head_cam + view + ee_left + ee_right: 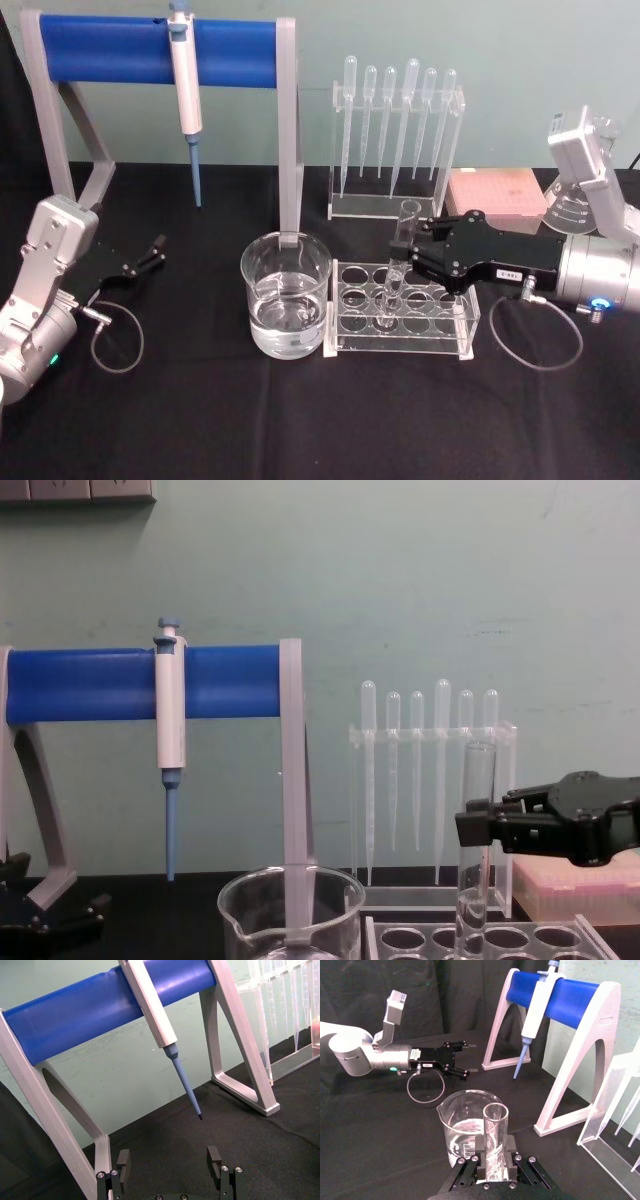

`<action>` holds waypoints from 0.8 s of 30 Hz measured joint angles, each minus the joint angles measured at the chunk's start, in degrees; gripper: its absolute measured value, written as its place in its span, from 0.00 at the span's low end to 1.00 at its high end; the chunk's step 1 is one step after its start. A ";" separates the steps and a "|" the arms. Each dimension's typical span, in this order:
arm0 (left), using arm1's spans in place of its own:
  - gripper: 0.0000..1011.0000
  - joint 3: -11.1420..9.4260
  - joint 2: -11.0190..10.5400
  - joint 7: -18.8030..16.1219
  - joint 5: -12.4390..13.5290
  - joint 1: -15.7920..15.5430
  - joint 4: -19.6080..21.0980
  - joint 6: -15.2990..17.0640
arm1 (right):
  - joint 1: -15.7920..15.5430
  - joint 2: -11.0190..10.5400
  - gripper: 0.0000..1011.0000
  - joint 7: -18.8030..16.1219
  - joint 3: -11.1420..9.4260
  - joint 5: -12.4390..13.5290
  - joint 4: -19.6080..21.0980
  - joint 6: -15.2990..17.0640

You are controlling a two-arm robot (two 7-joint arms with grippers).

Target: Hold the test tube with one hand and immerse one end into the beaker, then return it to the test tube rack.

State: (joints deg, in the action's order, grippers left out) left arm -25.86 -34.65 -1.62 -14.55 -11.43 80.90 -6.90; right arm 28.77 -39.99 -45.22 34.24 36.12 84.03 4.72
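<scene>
Gripping the tube (400, 262) upright in its rack (402, 345), the right gripper (408, 250) should lower it straight before letting go.

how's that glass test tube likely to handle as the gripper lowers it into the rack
The test tube looks like thin clear glass, so probably stiff but fragile. Its smooth round wall may slip between the right gripper fingers, which pinch it below the rim. Its lower end sits in the rack, so knocking the rack on the way down seems possible.
</scene>
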 joint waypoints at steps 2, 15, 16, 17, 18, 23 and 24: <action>0.99 0.00 0.00 0.00 0.00 0.00 0.00 0.00 | -0.09 0.06 0.22 0.00 0.01 -0.11 -0.08 -0.08; 0.99 0.00 0.00 0.00 0.00 0.00 0.00 0.00 | -0.78 0.76 0.22 0.00 0.03 -1.11 -1.06 -0.80; 0.99 0.00 0.00 0.00 0.00 0.00 0.00 0.00 | -0.84 0.83 0.22 -0.01 0.00 -1.21 -1.19 -0.85; 0.99 0.00 0.00 0.00 0.00 0.00 0.00 0.00 | -0.90 0.90 0.22 -0.01 -0.02 -1.30 -1.31 -0.89; 0.99 0.00 0.00 0.00 0.00 0.00 0.00 0.00 | -0.93 0.93 0.22 -0.01 -0.03 -1.33 -1.37 -0.90; 0.99 0.00 0.00 0.00 0.00 0.00 0.00 0.00 | -1.17 1.17 0.22 0.00 -0.17 -1.41 -1.60 -1.08; 0.99 0.00 0.00 0.00 0.00 0.00 0.00 0.00 | -1.17 1.17 0.22 0.00 -0.17 -1.41 -1.60 -1.08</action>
State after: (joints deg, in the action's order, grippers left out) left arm -25.86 -34.64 -1.62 -14.55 -11.43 80.90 -6.90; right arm 27.60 -38.82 -45.23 34.08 34.71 82.43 3.64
